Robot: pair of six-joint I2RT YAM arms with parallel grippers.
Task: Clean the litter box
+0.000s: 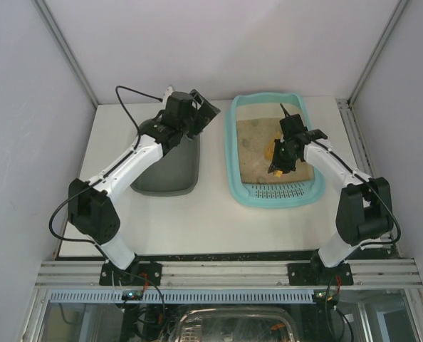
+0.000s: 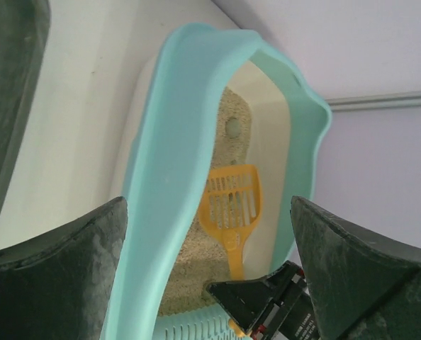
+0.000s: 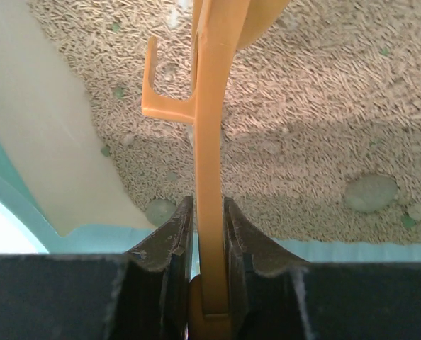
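Right wrist view has the right hand [image 3: 207,207] clenched on the flat handle of an orange scoop [image 3: 209,106]. Both pads press against the handle's sides, and the head points away over the beige litter. Gripping at the handle's end probably gives reach for raking toward the pale clumps [image 3: 371,193] lying on the surface. Seen from above, the litter box [image 1: 232,164] sits on the right half of the table [image 1: 211,221], its perforated strip at the near end and the scoop inside it near the middle. A dark grey tub [image 1: 165,178] stands just beside the box on its left, likely there to receive the waste. The left hand [image 2: 209,212] hangs released over the tub's far end, fingers spread wide and holding nothing. It faces the box's rim, seemingly parked out of the scoop's way.
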